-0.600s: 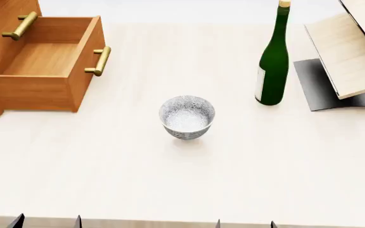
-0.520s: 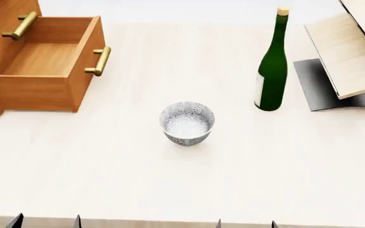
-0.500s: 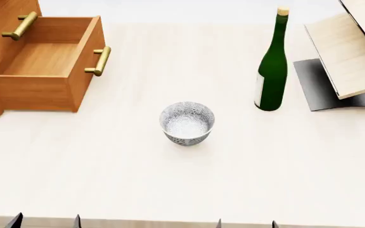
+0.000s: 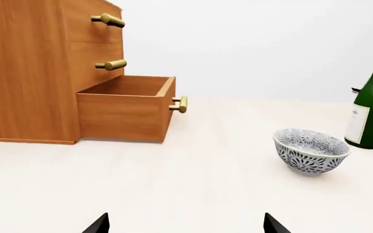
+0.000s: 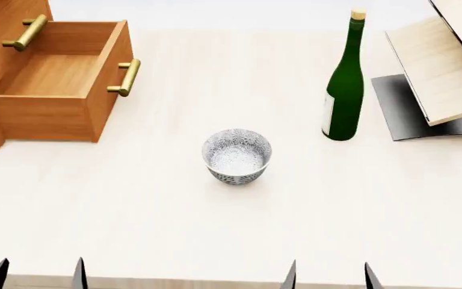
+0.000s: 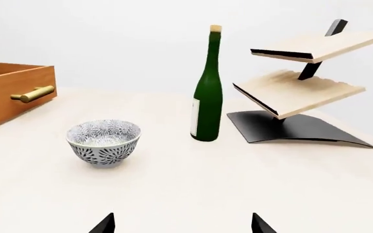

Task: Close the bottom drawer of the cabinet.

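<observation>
From the left wrist view, the boxy orange-brown wood-grain cabinet [image 4: 27, 73] stands on the pale desk [image 4: 193, 184], and its bottom drawer [image 4: 127, 109], a shallow orange-brown wooden box with a brass bar handle [image 4: 182, 104], juts well out from the cabinet front. The two upper drawers sit flush, their brass handles one above the other. The left pincer [image 4: 185, 224] shows only two dark fingertips set wide apart with nothing between them, well short of the drawer. A patterned blue-and-white ceramic bowl [image 4: 311, 150] and a dark green glass bottle [image 4: 372, 104] stand off to the side.

The head view looks down into the drawer [image 5: 58, 84], which appears empty, at the far left of the desk [image 5: 215, 229]. Its handle [image 5: 127, 77] faces the open desk, and the bowl [image 5: 237, 155] sits well apart from it. Both pincers only peek in at the near edge: the left [image 5: 36, 277] and the right [image 5: 329, 277], each spread open and holding nothing. So I judge the task not yet begun: the whole reach and push remain.

The right wrist view gives only a corner of the drawer [image 6: 8, 92] with its handle [image 6: 34, 93], but alone shows the pale wooden slanted rack [image 6: 303, 87] on its dark base in full, beside the bottle [image 6: 207, 97]. The right pincer [image 6: 181, 224] is open and empty. Only the left wrist view shows all three drawer fronts together; the head view best shows the drawer's inside.
</observation>
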You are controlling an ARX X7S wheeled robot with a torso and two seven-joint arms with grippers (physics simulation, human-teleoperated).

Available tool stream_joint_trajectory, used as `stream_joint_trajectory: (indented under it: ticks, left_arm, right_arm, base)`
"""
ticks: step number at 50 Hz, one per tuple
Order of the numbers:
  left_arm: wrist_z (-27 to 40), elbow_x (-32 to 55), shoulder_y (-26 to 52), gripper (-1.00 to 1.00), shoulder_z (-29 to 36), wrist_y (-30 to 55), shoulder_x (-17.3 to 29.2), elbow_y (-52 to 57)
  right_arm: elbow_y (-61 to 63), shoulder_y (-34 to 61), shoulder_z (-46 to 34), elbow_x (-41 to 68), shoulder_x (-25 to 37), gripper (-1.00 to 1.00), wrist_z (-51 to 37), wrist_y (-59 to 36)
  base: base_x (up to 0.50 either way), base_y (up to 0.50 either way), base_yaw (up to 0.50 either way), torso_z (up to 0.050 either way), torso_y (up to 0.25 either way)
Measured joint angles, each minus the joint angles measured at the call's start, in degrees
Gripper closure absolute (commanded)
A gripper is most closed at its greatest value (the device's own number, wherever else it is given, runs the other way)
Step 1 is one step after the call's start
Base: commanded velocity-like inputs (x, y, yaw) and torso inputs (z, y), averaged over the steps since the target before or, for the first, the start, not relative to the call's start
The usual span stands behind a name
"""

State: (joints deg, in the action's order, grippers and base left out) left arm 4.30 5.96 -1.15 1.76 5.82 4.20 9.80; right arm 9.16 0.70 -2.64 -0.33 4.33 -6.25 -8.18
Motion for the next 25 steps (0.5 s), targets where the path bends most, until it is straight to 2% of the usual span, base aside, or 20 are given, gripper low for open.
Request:
stream_joint_trajectory:
  ticks: [13,25]
  left_arm:
    - [1.9,0.6,3.4,-1.00,0.5,5.1,1.9,2.7]
    - [3.3,0.6,4.3,-1.00,1.2,5.3,2.7,2.7]
  right_arm:
    - [0.7,6.4,0.5,1.8,2.0,-1.00,0.0,-8.1]
    - [-1.9,11.3,0.9,3.4,3.1,-1.00,0.2,-11.3]
  base:
    - [0.00,0.00,0.00,0.000,0.000]
    - [0.00,0.00,0.00,0.000,0.000]
